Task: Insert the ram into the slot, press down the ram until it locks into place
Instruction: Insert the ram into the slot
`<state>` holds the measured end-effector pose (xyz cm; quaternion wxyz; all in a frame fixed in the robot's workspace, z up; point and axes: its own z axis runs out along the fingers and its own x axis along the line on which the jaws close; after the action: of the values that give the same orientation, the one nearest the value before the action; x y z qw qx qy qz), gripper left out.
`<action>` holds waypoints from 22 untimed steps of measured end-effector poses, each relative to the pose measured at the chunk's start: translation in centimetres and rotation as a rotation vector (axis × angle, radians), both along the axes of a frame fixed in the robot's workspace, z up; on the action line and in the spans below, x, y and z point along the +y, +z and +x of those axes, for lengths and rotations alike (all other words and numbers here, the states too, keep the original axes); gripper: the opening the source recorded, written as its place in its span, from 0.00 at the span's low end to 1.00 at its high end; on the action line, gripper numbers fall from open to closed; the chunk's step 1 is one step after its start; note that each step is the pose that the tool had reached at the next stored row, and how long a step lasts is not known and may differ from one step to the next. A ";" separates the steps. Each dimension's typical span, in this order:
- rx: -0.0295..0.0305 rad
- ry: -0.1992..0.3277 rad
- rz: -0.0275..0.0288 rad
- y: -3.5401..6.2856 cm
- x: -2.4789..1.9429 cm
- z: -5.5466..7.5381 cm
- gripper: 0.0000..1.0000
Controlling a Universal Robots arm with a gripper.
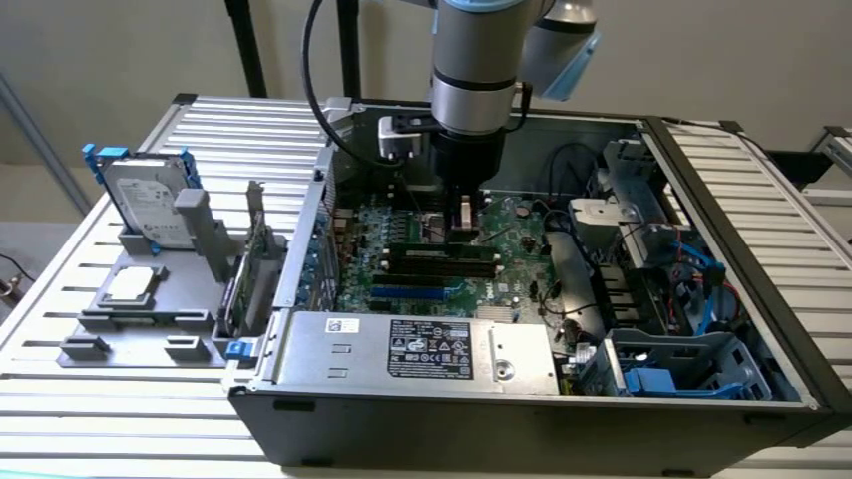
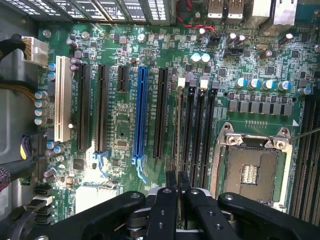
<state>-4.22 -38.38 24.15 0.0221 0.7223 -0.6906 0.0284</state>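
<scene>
Open computer case sat on slatted table, with the motherboard flat inside. The arm reached straight down in the middle of the case, toward the far side. Gripper fingers were narrow, pinching the ram, which showed edge-on. The ram was lined along the slot, between the blue socket and the CPU socket. Cannot tell if it was seated or if the clips had closed. Judgement: this was the insert/press stage. It likely needed the stick upright, parallel to the slot, and even straight-down force so both ends latch. A tilt risked jamming one end.
</scene>
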 end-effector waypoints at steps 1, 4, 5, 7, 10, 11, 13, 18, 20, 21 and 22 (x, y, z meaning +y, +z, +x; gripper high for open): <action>-0.0009 -0.001 -0.0001 0.01 0.00 0.0 0.13; -0.0053 -0.008 -0.0003 0.00 0.00 0.0 0.13; -0.0075 -0.011 -0.0006 -0.01 -0.01 0.0 0.13; -0.0138 -0.020 -0.0012 -0.07 0.00 0.0 0.13; -0.0245 -0.030 -0.0028 -0.24 0.00 -0.2 0.13; -0.0266 -0.031 -0.0035 -0.30 0.00 -0.3 0.13; -0.0294 -0.033 -0.0050 -0.41 0.00 -0.5 0.13; -0.0310 -0.042 -0.0054 -0.64 0.00 -0.6 0.13; -0.0310 -0.046 -0.0054 -0.71 0.00 -0.6 0.13; -0.0310 -0.048 -0.0055 -0.74 0.01 -0.6 0.13; -0.0309 -0.048 -0.0056 -0.75 0.01 -0.6 0.13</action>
<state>-4.80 -38.36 23.40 0.0141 0.7049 -0.7080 0.0409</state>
